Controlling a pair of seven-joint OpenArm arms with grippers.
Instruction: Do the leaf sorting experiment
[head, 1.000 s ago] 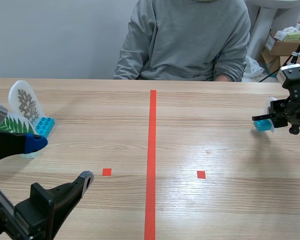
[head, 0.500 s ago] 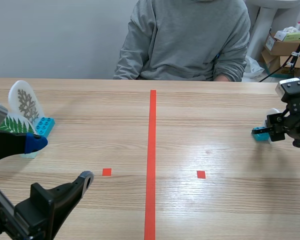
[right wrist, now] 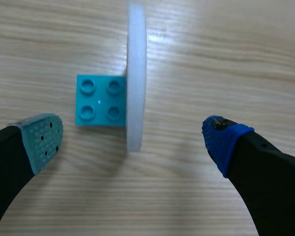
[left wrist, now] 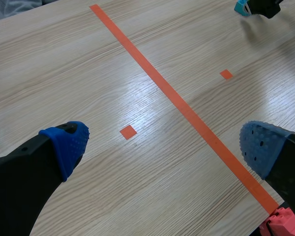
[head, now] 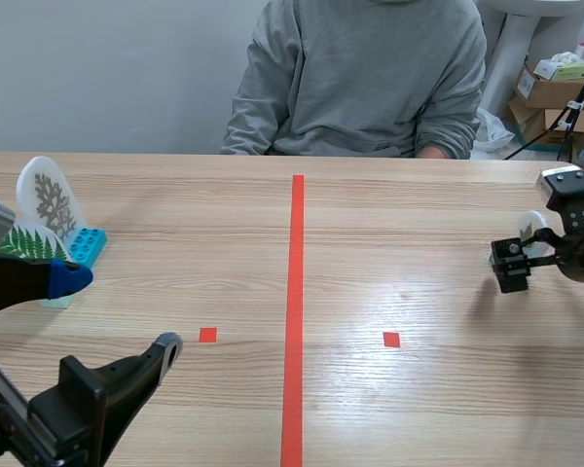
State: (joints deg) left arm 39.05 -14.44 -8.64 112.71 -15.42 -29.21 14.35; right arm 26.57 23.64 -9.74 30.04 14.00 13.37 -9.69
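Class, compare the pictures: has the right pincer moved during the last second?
Yes. In the scene view the right pincer has dropped toward the table, nearer the level of the small orange square.

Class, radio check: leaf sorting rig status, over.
Left gripper open, right gripper open. White card on teal brick under right gripper, ungripped. Nothing obstructing.

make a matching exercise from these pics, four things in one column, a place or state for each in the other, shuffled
1 grey leaf card
2 edge-on white card
3 left gripper
4 person

A seated across the table
B open, holding nothing
C beside the green leaf card
D between the right gripper's open fingers

Pairs: 1-C, 2-D, 3-B, 4-A
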